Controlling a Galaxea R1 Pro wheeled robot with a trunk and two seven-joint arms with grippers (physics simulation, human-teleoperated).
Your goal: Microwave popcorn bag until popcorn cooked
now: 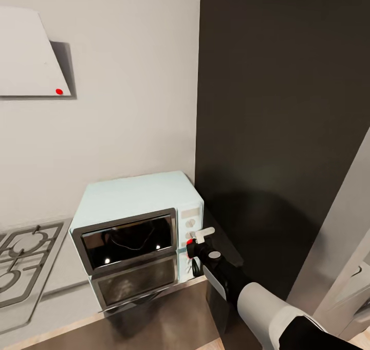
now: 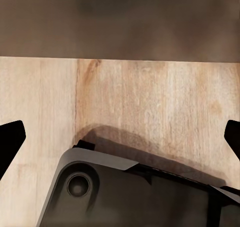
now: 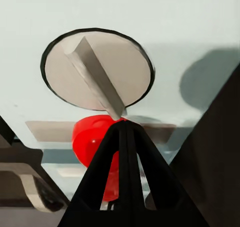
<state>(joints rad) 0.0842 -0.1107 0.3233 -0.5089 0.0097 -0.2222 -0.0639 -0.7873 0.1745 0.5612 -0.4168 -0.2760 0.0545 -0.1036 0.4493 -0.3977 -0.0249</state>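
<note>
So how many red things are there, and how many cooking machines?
Red things: 2, the red dot on the hood and the red button on the microwave
Cooking machines: 2, the microwave and the hob
Total: 4

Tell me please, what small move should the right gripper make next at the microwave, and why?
Probably a short push forward onto the red button. The right gripper is shut, its tip right at that button below the round knob on the microwave panel, and the door looks closed. Whether it already touches is unclear.
</note>
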